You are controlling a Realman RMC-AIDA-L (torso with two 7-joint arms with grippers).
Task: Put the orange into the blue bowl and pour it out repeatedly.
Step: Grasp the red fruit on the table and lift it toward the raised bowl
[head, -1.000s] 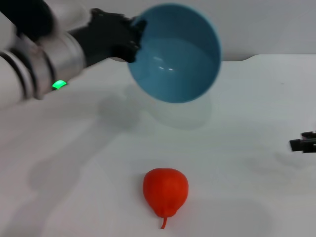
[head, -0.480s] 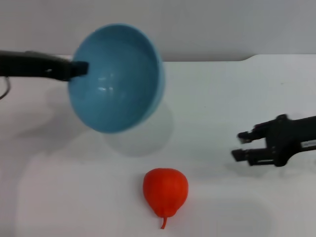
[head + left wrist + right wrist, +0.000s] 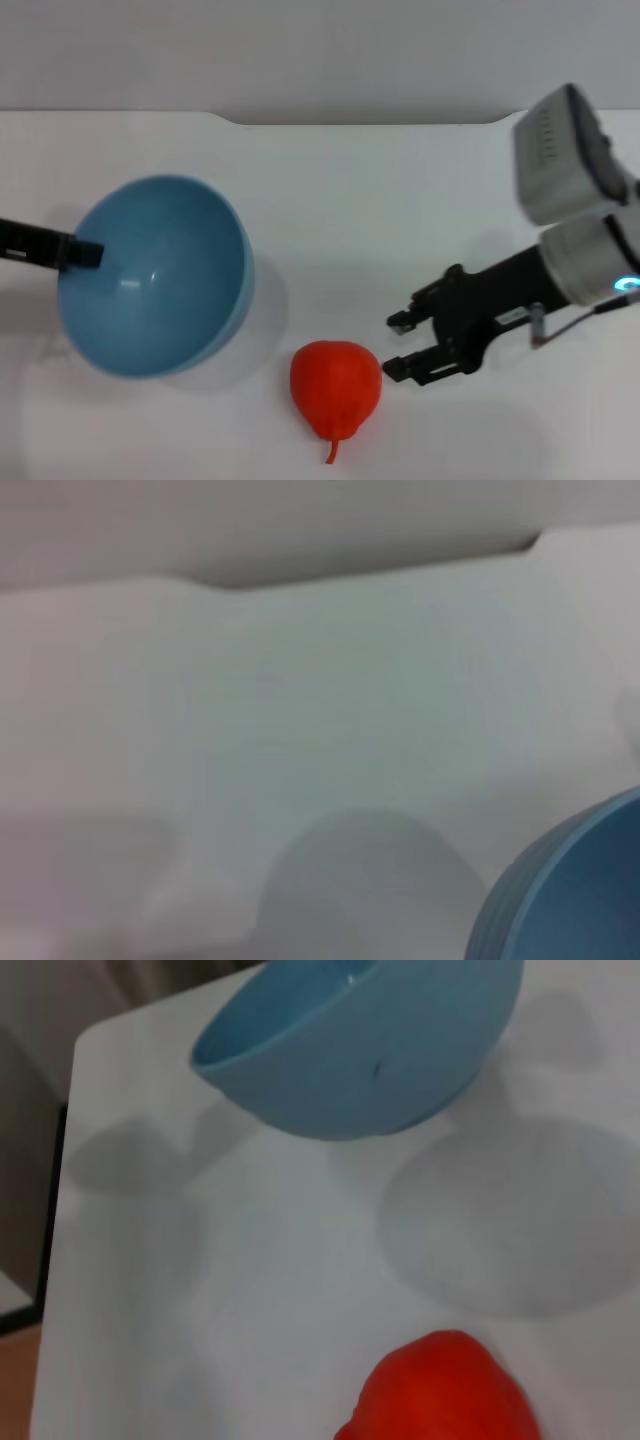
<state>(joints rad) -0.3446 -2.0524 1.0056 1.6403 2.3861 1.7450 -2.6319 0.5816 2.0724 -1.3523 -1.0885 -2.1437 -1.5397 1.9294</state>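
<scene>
The orange (image 3: 335, 388) lies on the white table near the front centre; it also shows in the right wrist view (image 3: 445, 1390). The blue bowl (image 3: 155, 275) is tilted and held off the table at the left, its opening facing me, empty. My left gripper (image 3: 78, 252) is shut on the bowl's left rim. The bowl shows in the left wrist view (image 3: 570, 890) and the right wrist view (image 3: 360, 1045). My right gripper (image 3: 400, 345) is open, just right of the orange, its fingers pointing at it without touching.
The white table (image 3: 350, 200) has a far edge with a notch (image 3: 235, 120) at the back. The bowl's shadow falls on the table below it.
The left arm has carried the bowl down and to the left. The right arm has come in from the right edge and now stands close beside the orange. The orange has not moved.
</scene>
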